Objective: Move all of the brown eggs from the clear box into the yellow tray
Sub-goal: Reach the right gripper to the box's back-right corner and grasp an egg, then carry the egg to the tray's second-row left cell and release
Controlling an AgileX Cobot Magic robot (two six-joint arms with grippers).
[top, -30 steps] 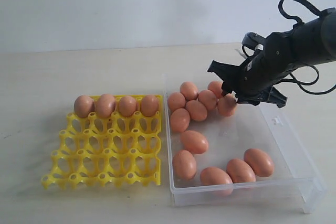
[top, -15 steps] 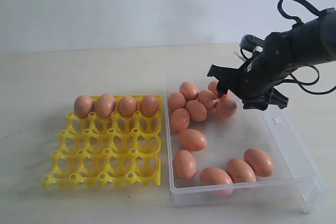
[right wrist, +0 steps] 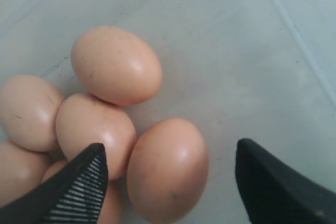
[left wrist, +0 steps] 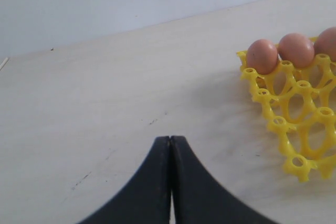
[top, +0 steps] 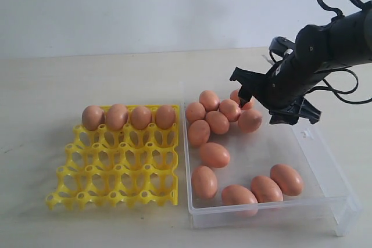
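The yellow tray (top: 116, 172) lies at the left with several brown eggs (top: 129, 117) along its back row. Many more brown eggs lie in the clear box (top: 325, 164): a cluster (top: 217, 121) at the back and others (top: 266, 188) near the front. My right gripper (top: 270, 100) hovers open over the back cluster. In the right wrist view the right gripper (right wrist: 170, 156) straddles one egg (right wrist: 168, 174) without touching it. The left gripper (left wrist: 170, 139) is shut and empty over bare table, beside a corner of the yellow tray (left wrist: 294, 124).
The box's front wall (top: 273, 212) and the lip at its right end (top: 349, 213) stand above the table. The egg between my right fingers leans against neighbouring eggs (right wrist: 94, 129). The left arm does not show in the exterior view.
The right gripper has risen a little and drawn slightly back from the cluster. The egg beneath it stays on the box floor. Tray and left arm unchanged.
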